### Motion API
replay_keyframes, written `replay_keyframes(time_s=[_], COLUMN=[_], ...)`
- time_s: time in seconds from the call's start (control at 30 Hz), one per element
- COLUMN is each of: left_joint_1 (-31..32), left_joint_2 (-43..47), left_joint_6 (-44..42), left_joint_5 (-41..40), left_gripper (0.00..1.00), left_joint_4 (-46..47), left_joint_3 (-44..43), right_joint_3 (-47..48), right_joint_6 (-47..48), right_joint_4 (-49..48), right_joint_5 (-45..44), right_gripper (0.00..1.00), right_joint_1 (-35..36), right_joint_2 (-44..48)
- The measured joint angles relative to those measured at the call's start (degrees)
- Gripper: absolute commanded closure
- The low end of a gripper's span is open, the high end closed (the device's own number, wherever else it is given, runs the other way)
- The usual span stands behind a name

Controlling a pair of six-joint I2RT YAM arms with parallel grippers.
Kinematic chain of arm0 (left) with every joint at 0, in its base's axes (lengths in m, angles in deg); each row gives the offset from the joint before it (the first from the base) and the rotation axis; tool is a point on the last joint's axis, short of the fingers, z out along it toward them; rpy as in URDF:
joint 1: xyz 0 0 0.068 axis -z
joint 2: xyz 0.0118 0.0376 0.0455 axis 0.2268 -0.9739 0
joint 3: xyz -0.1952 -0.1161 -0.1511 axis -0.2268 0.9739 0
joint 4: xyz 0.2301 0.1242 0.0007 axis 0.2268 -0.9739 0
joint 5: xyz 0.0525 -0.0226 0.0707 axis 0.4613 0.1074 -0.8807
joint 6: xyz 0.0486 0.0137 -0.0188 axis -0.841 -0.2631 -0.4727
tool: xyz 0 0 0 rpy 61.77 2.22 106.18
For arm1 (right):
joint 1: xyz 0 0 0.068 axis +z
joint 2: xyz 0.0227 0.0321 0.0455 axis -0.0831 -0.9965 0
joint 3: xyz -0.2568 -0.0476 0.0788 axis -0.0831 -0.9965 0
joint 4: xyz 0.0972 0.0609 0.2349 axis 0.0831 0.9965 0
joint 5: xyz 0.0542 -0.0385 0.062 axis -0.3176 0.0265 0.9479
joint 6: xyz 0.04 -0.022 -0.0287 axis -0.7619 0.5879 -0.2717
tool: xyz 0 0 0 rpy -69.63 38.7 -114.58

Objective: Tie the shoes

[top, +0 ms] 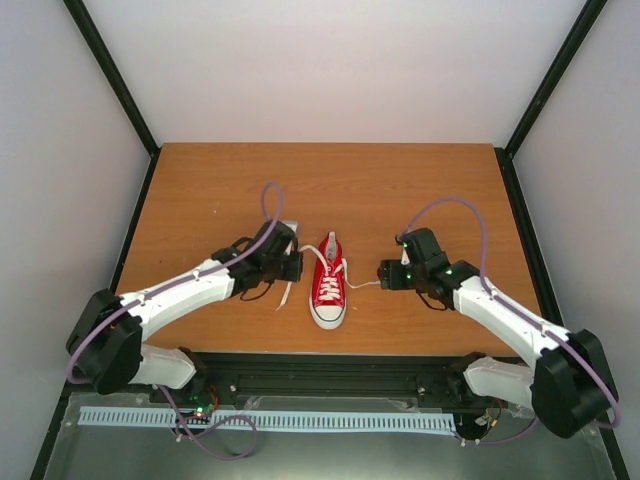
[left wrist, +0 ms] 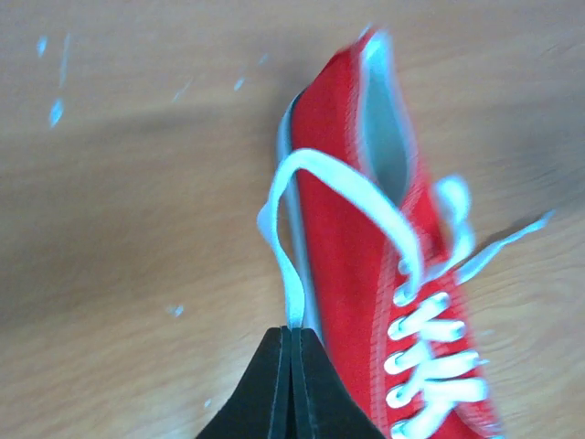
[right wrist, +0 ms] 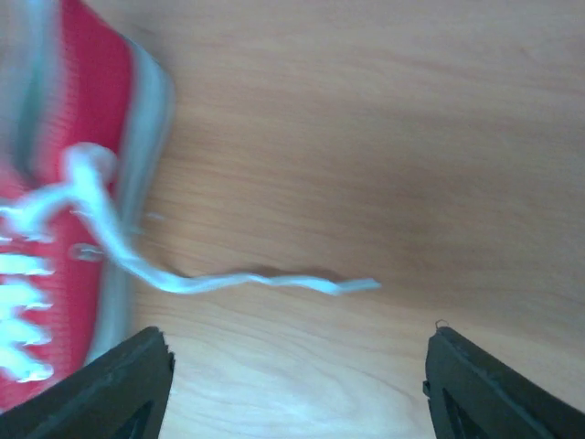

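Observation:
The red shoe [top: 328,285] with white laces stands mid-table, toe toward the arm bases. My left gripper [top: 297,265] is just left of it, shut on the left lace [left wrist: 291,274], which loops up from my jaws over the shoe's side [left wrist: 352,265] to the eyelets. The left gripper [left wrist: 292,331] shows both pads pressed together on that lace. My right gripper [top: 383,273] is to the shoe's right, open and holding nothing. In the right wrist view the right lace [right wrist: 265,281] lies loose on the wood beyond the right gripper [right wrist: 297,352], running from the shoe [right wrist: 82,119].
The wooden table [top: 330,180] is bounded by black frame rails [top: 520,230] and white walls. A white slotted strip [top: 270,420] runs along the near edge by the arm bases. A loose lace end [top: 287,295] hangs left of the shoe.

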Motion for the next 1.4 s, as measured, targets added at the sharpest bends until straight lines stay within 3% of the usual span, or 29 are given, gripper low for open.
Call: replay_keyframes(time_s=[0.17, 0.37, 0.63, 0.93, 1.0, 1.1, 1.13, 1.17, 1.3, 1.4], left_joint_1=[-3.45, -3.85, -4.26, -4.33, -4.33, -4.33, -4.33, -4.33, -4.35, -4.48], left_joint_2=[0.98, 1.05, 1.03, 0.79, 0.79, 0.79, 0.79, 0.79, 1.73, 5.31], left_joint_6=[-2.36, -5.95, -6.23, -1.09, -0.20, 0.79, 0.96, 1.03, 1.51, 0.68], left_joint_5=[9.60, 15.47, 18.99, 21.53, 21.84, 22.27, 22.27, 22.16, 18.34, 14.80], left_gripper=[0.99, 0.99, 0.99, 0.99, 0.99, 0.99, 0.95, 0.88, 0.23, 0.07], left_joint_4=[0.63, -1.49, -3.10, -1.38, -0.79, -0.04, 0.15, 0.22, 1.73, 5.42], left_joint_3=[-4.46, -6.14, -9.86, -9.77, -9.75, -9.75, -9.75, -9.75, -8.02, -3.32], right_joint_3=[1.16, 1.14, -0.48, -2.10, -2.05, -1.97, -1.97, -1.97, -1.75, -0.57], right_joint_6=[4.24, 6.36, 4.13, 1.81, 1.81, 1.88, 1.75, 1.70, 2.03, 2.86], right_joint_4=[-8.11, -19.43, -36.87, -50.80, -52.70, -54.80, -55.01, -54.95, -50.16, -42.45], right_joint_5=[14.88, 28.09, 25.16, 15.17, 14.12, 13.00, 12.66, 12.09, 7.19, 4.37], right_gripper=[0.22, 0.28, 0.48, 0.48, 0.58, 0.85, 0.95, 0.97, 0.97, 0.97], right_joint_1=[0.02, 5.73, 17.75, 21.64, 21.99, 22.34, 22.38, 22.45, 22.49, 21.62], right_joint_2=[5.27, 2.47, -5.42, -17.73, -19.71, -21.81, -22.03, -22.01, -18.27, -12.00])
